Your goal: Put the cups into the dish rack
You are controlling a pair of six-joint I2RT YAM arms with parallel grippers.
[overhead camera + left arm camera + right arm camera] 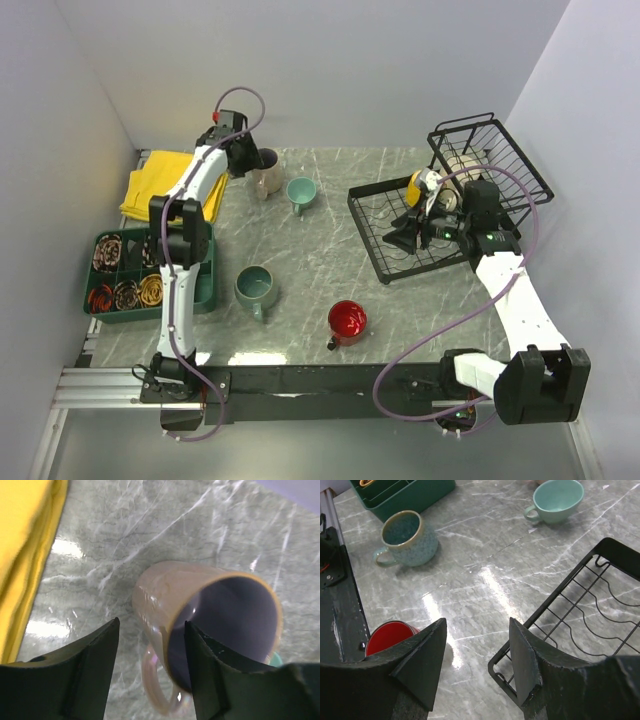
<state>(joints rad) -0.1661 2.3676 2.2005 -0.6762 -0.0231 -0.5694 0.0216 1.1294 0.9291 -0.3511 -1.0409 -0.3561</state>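
Observation:
A pale pink cup (165, 590) stands at the back left of the table, handle toward the camera. My left gripper (151, 621) is open astride its wall: one finger (210, 670) inside the cup, the other (90, 665) outside, clear of the handle. A small teal cup (301, 192), a grey-green cup (256, 288) and a shiny red cup (347, 320) stand loose on the table. The black wire dish rack (375, 240) holds a yellow cup (422, 183). My right gripper (408, 235) hovers open and empty over the rack's near corner (545, 607).
A folded yellow cloth (165, 180) lies left of the pink cup. A green compartment tray (205, 290) sits at the left edge. The rack's taller wire basket (490, 160) rises at the back right with a cream-coloured cup (460, 170) inside. White walls enclose the table.

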